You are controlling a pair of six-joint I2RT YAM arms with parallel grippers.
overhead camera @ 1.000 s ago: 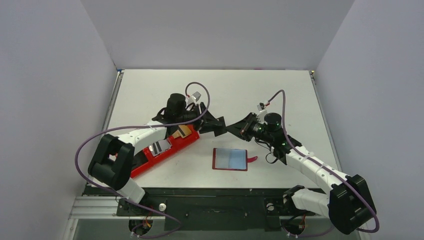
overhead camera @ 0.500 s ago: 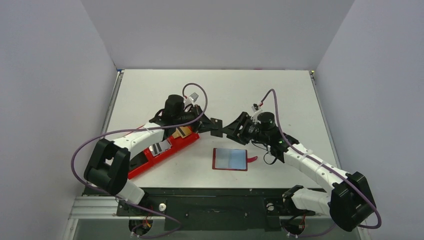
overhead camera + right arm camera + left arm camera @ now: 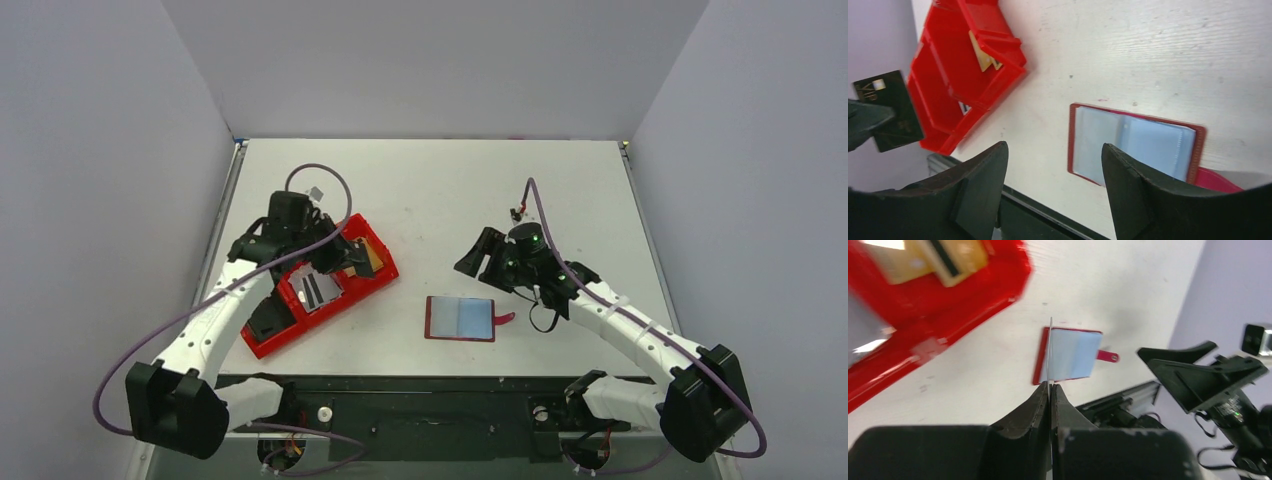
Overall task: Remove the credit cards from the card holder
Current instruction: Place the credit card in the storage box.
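The card holder lies open and flat on the table, with pale blue sleeves and a red strap tab on its right. In the left wrist view my left gripper is shut on a thin credit card, seen edge-on. From the right wrist the same card shows a dark face. My left gripper hovers over the red tray. Above and to the right of the holder, my right gripper stands open and empty, its jaws wide apart.
The red compartment tray sits at the left and holds silver-grey cards and a tan card. Grey walls close in the table on three sides. A black rail runs along the near edge.
The grippers met mid-table. My left one shut on the card, my right one opened and let go. The left arm then swung left with the card over the tray, and the right barely moved.
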